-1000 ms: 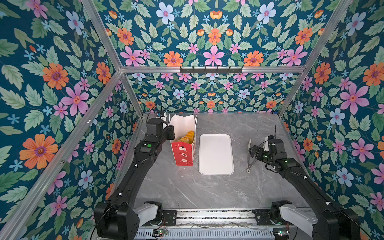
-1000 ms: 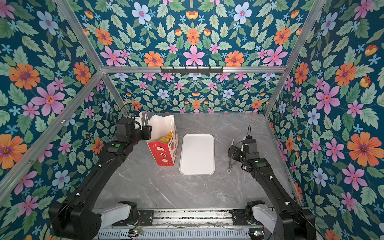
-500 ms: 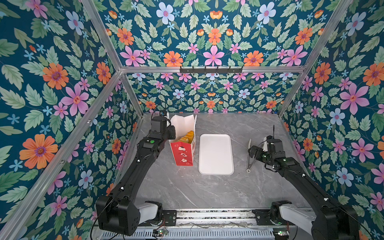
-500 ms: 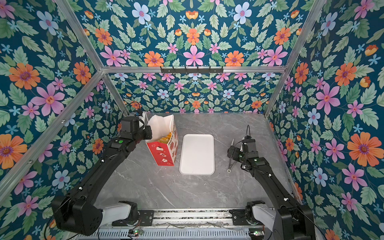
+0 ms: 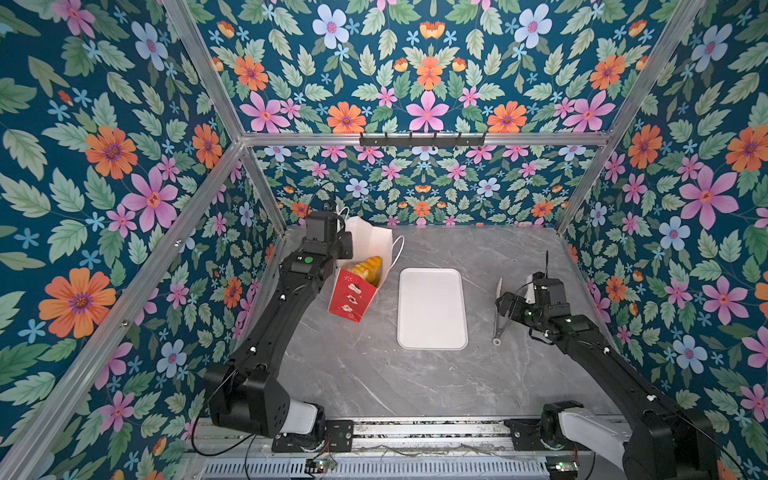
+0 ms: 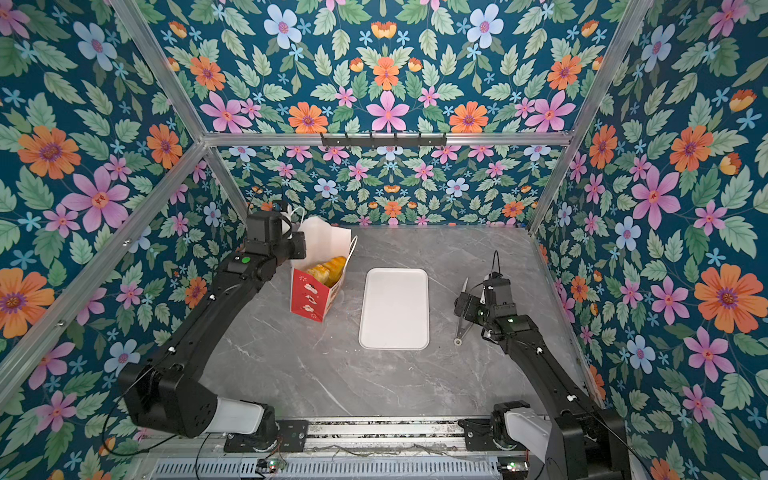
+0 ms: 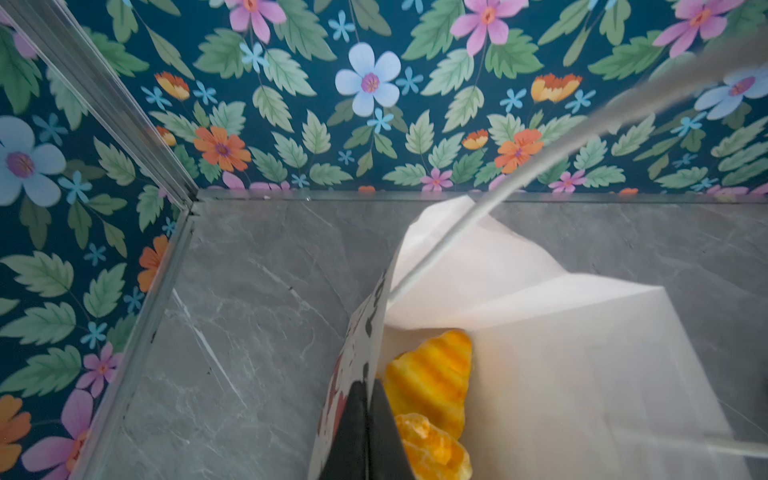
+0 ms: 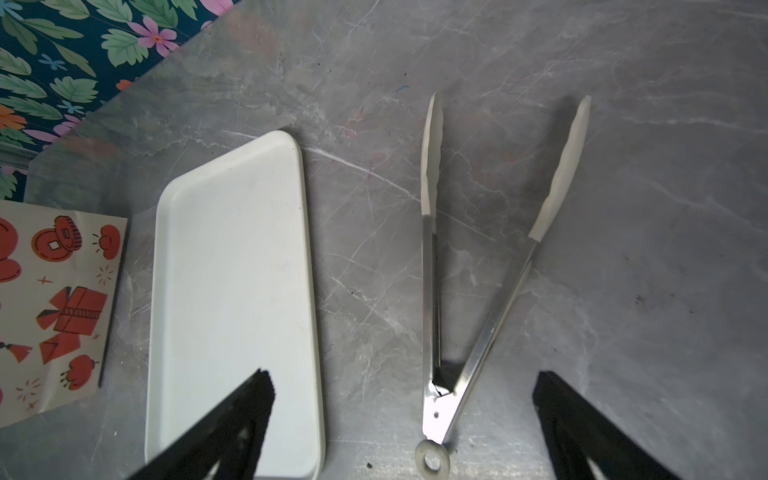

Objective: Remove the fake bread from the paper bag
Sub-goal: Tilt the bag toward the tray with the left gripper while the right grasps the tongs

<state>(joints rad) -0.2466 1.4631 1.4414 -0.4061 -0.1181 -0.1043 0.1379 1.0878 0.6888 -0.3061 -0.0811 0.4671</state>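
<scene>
**STEP IN HAND: BAG SECURED, BREAD NOT YET EXTRACTED**

**Left gripper.** The left gripper (image 7: 365,388) has its jaws together, clamped on the top edge of one side wall of the tall red paper gift bag (image 5: 351,297). One finger lies on the printed outer face and the other on the plain white lining.

**Right gripper.** The right gripper (image 8: 403,374) has its jaws wide apart and holds nothing. It hovers over the steel tongs with white tips (image 8: 431,291). How far above them it is cannot be told.

**Layout, referred to the flat white rectangular tray (image 5: 432,307).**
- The bag hangs tilted from the left gripper over the grey marble-pattern tabletop (image 5: 374,374) near the tray's left long side, not touching it, with its mouth open.
- The tongs lie spread open on the tray's opposite long side, apart from it.
- The tray is bare.

**Task item.** The glossy golden-orange toy bread (image 7: 432,374) is inside the bag. At least two pieces show through the mouth, one of them ridged. No piece lies on the tray.

**Assessment.** The work appears to be at its start, with the bag being lifted and tilted.

**Next move, requirements.**
1. The right gripper need not close on both arms of the tongs, near the hinge.
2. Nor need it enter the bag mouth: the bread should tip out without snagging a white cord handle (image 7: 440,249).
3. The left clamp should hold while the light bag is lifted and tipped.
</scene>
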